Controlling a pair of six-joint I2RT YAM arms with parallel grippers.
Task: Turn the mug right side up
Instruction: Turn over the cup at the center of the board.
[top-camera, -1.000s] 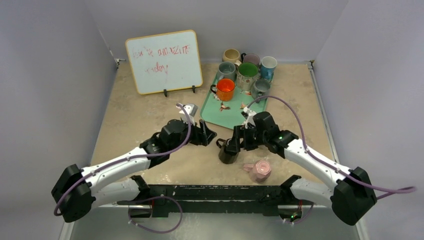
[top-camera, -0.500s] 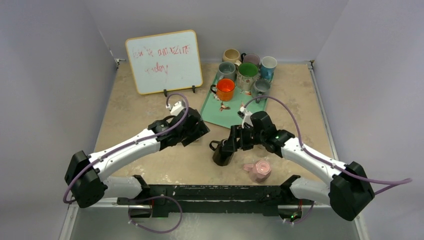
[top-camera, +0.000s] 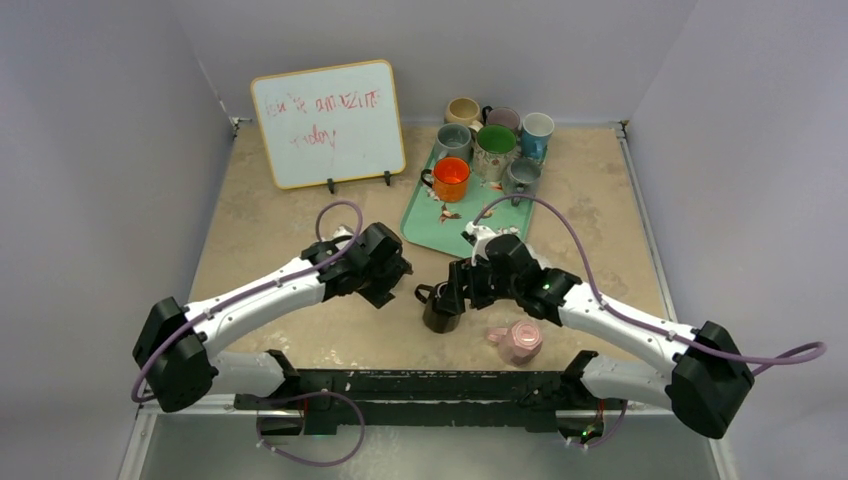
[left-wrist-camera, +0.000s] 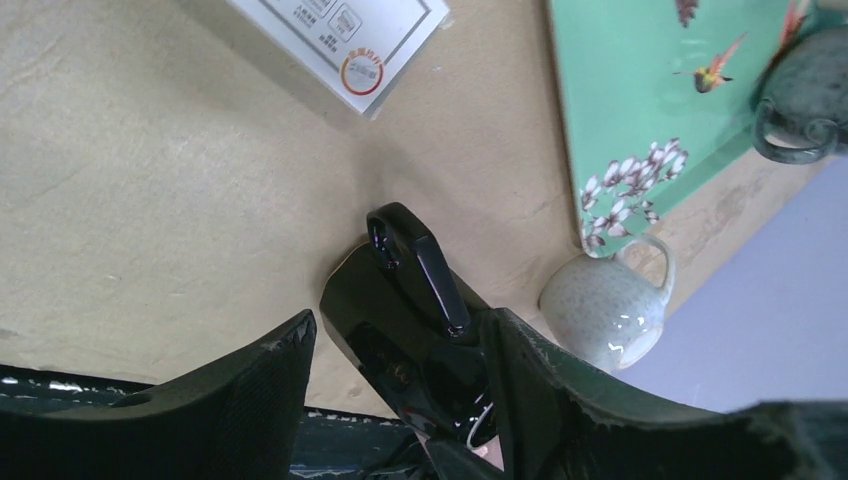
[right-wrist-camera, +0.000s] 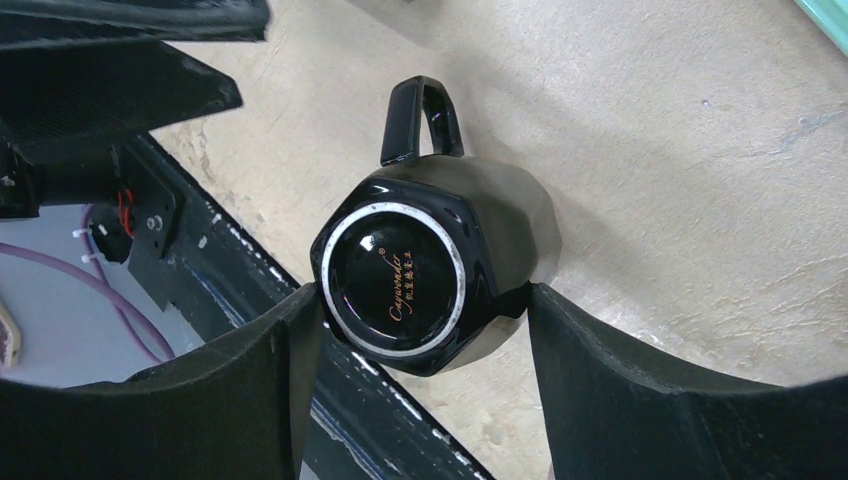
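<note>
- The left claw (top-camera: 397, 276) is now sitting further left than a second ago, when it was hovering close beside the mug's handle. Its fingers are standing wide apart and gripping nothing, though its wrist camera is still looking at the mug through the gap between them.
- The black mug (top-camera: 439, 310) is sitting over the near middle of the worktop (top-camera: 290, 230), in front of the green tray (top-camera: 455, 225) and well apart from it. It has been drifting slightly left over the last second, moving with the right arm.
- Its white-ringed base (right-wrist-camera: 398, 277) is facing straight into the right wrist camera, so its long axis is running steeply upward and leaning toward the right arm, mouth downward. Its handle (top-camera: 425, 292) is pointing left, toward the left claw.
- Whether the rim is touching the worktop or hanging just above it, I cannot tell.
- The right claw (right-wrist-camera: 422, 298) is closing on the mug's body, one finger pressing each flank and the base showing between them.
- In my judgement the left arm is coming down to join the right claw at the mug, and the turn itself is not yet done, since the base is pointing up.
- The pink mug (top-camera: 519, 340) is standing upside down just right of the black mug, near enough to be a hazard during the swing.
</note>
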